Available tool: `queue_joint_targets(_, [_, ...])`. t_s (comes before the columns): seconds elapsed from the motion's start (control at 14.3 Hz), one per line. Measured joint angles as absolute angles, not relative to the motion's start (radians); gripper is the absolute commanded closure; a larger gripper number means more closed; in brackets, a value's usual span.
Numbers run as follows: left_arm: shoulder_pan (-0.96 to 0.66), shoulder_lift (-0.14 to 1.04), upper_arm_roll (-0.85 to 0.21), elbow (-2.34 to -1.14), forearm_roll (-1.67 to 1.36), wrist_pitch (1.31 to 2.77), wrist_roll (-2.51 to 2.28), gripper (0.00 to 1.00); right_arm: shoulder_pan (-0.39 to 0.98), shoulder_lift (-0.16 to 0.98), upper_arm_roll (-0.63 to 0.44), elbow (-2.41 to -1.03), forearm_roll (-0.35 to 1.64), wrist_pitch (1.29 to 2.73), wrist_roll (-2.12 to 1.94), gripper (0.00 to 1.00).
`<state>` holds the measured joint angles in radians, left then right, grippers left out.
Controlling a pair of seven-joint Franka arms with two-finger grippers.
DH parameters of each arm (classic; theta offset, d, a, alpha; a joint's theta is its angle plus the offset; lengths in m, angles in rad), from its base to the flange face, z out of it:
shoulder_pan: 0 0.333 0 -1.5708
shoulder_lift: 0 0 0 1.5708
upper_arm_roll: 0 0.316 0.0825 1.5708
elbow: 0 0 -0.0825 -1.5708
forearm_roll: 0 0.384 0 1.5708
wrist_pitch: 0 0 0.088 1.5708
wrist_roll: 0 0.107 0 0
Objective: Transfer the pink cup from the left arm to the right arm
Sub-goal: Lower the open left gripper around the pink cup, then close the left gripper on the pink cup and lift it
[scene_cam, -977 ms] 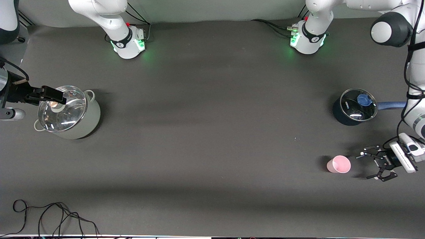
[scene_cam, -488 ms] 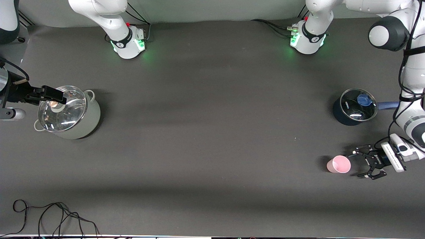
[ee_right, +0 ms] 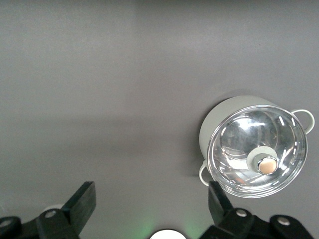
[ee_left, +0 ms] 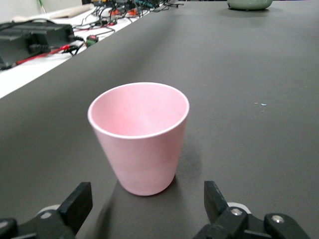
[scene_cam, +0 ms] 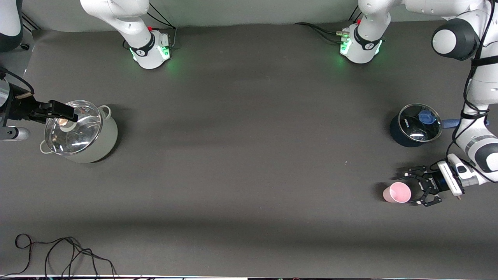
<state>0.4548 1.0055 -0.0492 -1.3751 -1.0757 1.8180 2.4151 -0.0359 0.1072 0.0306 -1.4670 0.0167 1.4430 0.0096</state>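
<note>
Right end effector, slim-fingered, hangs wide open and empty over the glass lid of a pale green pot at its arm's end of the bench; that arm waits. Only the right wrist view looks straight down on the lid's shiny knob. Toward the left arm's end sits a dark saucepan. Nearer the front camera, the smooth, tapered pink cup stands upright. Left end effector, a black skeletal linkage, gapes fully open just beside it, gripping nothing; its wrist view shows the cup ahead of both fingertips.
</note>
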Motion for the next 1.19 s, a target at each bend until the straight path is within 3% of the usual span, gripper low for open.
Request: queue_joint_targets(1.19, [0.497,1.031,-0.061,-1.404,-1.133,1.774,2.452,0.00,-0.037,0.107,0.031,-1.467,0.017,1.443,0.010,0.00])
